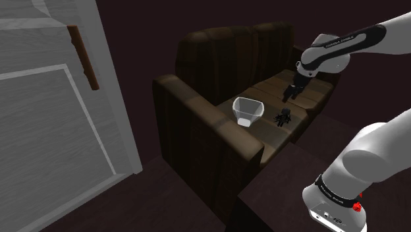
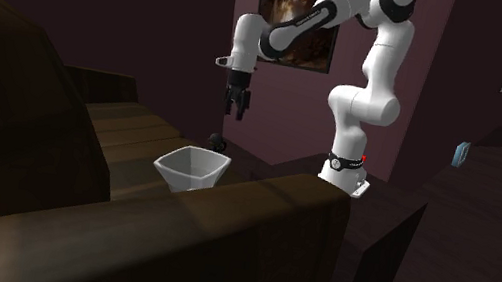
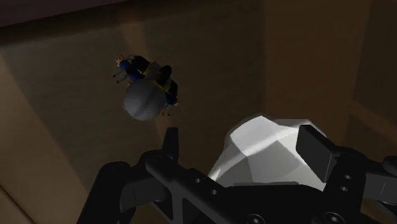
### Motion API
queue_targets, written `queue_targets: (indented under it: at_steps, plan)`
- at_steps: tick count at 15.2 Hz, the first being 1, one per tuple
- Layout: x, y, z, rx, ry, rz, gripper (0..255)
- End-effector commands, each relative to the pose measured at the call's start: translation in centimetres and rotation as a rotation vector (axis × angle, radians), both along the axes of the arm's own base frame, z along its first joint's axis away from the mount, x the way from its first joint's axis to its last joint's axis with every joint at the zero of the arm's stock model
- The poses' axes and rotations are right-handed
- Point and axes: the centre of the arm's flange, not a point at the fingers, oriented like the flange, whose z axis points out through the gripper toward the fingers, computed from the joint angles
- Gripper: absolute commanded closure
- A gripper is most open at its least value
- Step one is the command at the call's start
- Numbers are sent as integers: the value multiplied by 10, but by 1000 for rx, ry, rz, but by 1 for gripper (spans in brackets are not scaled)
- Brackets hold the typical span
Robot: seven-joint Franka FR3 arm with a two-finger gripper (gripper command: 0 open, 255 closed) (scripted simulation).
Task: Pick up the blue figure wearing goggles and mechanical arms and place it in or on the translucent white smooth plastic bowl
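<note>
A small blue figure (image 1: 283, 118) with a grey head and yellow bands lies on the brown sofa seat (image 1: 300, 99). The white bowl (image 1: 248, 110) stands on the same seat, to the shoulder view's left of the figure. My gripper (image 1: 290, 93) hangs in the air above the seat, a little past the figure and apart from it. In the wrist view the figure (image 3: 147, 86) lies beyond one fingertip (image 3: 170, 137), and the bowl (image 3: 267, 153) is seen past the open gripper (image 3: 245, 143), which holds nothing. The second exterior view has the gripper (image 2: 236, 108) above the figure (image 2: 217, 142) and the bowl (image 2: 191, 169).
The sofa has a tall backrest (image 1: 230, 46) and thick armrests (image 1: 197, 125) around the seat. A white door (image 1: 46, 99) stands at the shoulder view's left. A dark picture (image 2: 302, 16) hangs on the wall behind the arm.
</note>
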Motion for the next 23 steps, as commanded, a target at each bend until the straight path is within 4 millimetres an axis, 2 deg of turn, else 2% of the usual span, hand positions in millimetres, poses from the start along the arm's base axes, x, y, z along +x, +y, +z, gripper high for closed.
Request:
queue_targets:
  at_steps: [1,8,16,23]
  plan:
    - [2,-22,-19,2,-5,-2,0]
    - [8,-92,-76,19,-20,-10,0]
    - [14,-89,-116,19,-20,-10,0]
    - [14,-89,-116,19,-20,-10,0]
